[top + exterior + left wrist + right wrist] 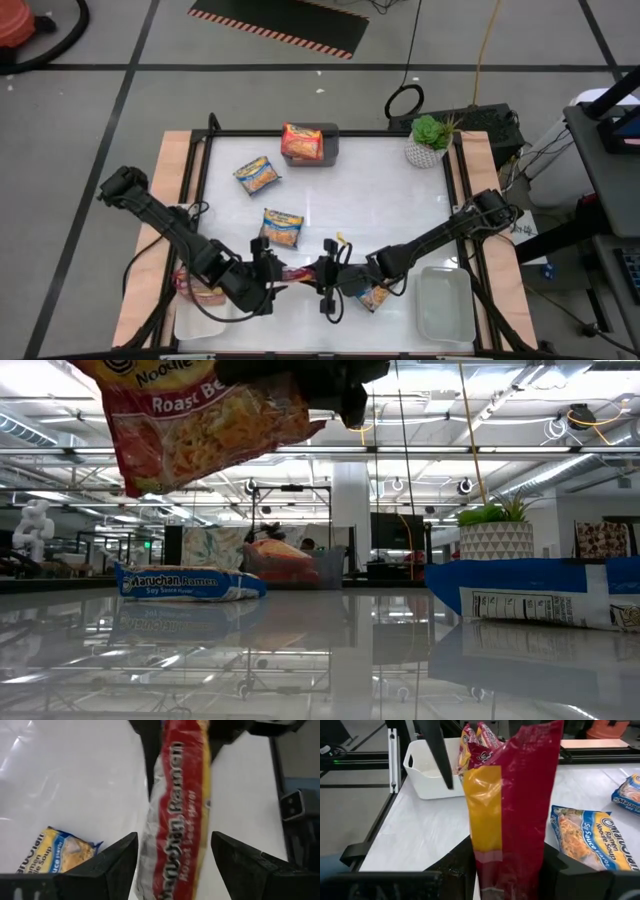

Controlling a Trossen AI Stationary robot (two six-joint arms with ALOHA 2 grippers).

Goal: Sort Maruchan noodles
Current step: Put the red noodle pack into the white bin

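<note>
red packet (512,805) long axis spans l tool (268,272) to r tool (330,285).

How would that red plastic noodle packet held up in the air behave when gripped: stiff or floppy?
The red plastic noodle packet probably stays fairly stiff: it stands straight from the right gripper without drooping. Its glossy wrapper looks slippery. It seems light, since pinching one end holds it up.

Red Maruchan packet (512,810) lifted off the table; blue-yellow packets (283,228) lie flat; orange one (300,143) in bin
</note>
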